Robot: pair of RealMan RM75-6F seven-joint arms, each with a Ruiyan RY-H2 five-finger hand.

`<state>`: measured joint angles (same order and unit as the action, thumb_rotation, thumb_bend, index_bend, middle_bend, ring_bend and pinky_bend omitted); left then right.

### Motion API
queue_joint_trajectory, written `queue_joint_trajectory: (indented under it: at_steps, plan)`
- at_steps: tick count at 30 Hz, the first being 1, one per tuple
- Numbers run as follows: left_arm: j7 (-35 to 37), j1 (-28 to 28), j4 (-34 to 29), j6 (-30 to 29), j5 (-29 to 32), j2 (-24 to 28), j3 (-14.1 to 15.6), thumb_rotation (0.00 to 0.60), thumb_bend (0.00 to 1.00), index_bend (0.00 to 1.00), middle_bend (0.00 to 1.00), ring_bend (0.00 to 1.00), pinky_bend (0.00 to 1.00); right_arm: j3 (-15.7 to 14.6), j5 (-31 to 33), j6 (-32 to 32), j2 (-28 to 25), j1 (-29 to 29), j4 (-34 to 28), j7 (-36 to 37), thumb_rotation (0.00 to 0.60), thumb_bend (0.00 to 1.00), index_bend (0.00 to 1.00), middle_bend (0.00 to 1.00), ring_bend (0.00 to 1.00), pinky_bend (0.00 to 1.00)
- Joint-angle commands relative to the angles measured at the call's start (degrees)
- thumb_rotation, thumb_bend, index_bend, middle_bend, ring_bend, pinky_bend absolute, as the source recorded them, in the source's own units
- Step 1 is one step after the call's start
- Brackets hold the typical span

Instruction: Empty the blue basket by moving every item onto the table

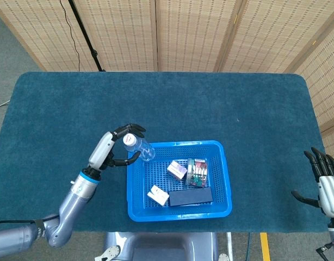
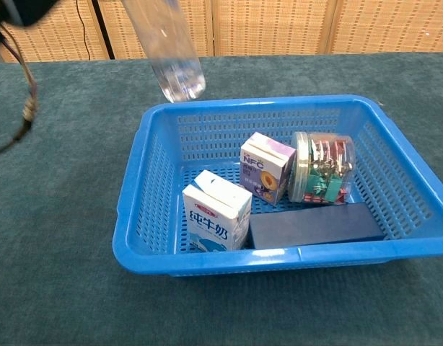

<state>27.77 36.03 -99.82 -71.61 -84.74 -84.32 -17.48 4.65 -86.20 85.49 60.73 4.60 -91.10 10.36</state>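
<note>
Bottle (image 1: 138,147) sits tilted in the left hand (image 1: 113,145), fingers wrapped round its neck, over the basket's (image 1: 227,179) left rim; right hand (image 1: 326,182) hangs spread and empty at the table's (image 1: 156,103) edge. Chest view: bottle base (image 2: 177,76) clear above the basket (image 2: 135,216); two cartons (image 2: 216,219), jar (image 2: 321,167) and box (image 2: 315,225) inside.

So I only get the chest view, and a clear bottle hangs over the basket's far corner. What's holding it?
Observer: The left hand grips the bottle near its white cap.
Operator: And the other hand?
Observer: The right hand is at the table's far right edge, fingers spread, holding nothing.
Operator: Which way does the bottle lean?
Observer: In the head view its cap end lies outside the blue basket, its base over the rim.
</note>
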Motion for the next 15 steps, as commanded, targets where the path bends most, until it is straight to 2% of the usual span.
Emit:
queue_joint_trajectory:
  at_steps: [1, 3, 7, 11, 15]
  plan:
    - [-3.01, -0.53, -5.66, -0.78, 2.45, 6.98, -4.88, 0.600, 0.41, 0.52, 0.33, 0.37, 0.30, -0.08, -0.11, -0.04, -0.01, 0.01, -0.11, -0.17, 0.600, 0.00, 0.00, 0.01, 0.00, 0.00]
    - [-3.74, -0.40, -6.26, 0.18, 5.30, 9.69, -6.93, 0.600, 0.41, 0.52, 0.33, 0.37, 0.30, -0.16, -0.26, -0.05, 0.01, 0.01, -0.26, -0.39, 0.600, 0.00, 0.00, 0.01, 0.00, 0.00]
    - [-2.69, 0.39, -3.42, 2.83, 10.30, 11.45, -8.94, 0.600, 0.41, 0.52, 0.33, 0.37, 0.30, -0.31, -0.46, -0.25, 0.18, 0.11, -0.43, -0.98, 0.600, 0.00, 0.00, 0.01, 0.00, 0.00]
    - [0.12, 2.09, 3.87, 6.39, 13.87, 10.05, -9.29, 0.600, 0.40, 0.52, 0.33, 0.37, 0.30, -0.58, -0.62, -0.95, 0.46, 0.40, -0.71, -1.69, 0.600, 0.00, 0.00, 0.01, 0.00, 0.00]
    - [4.33, 4.26, 13.85, 9.83, 16.36, 6.00, -9.06, 0.600, 0.40, 0.52, 0.33, 0.36, 0.30, -0.45, -0.30, -1.71, 1.13, 0.91, -0.94, -3.37, 0.600, 0.00, 0.00, 0.01, 0.00, 0.00]
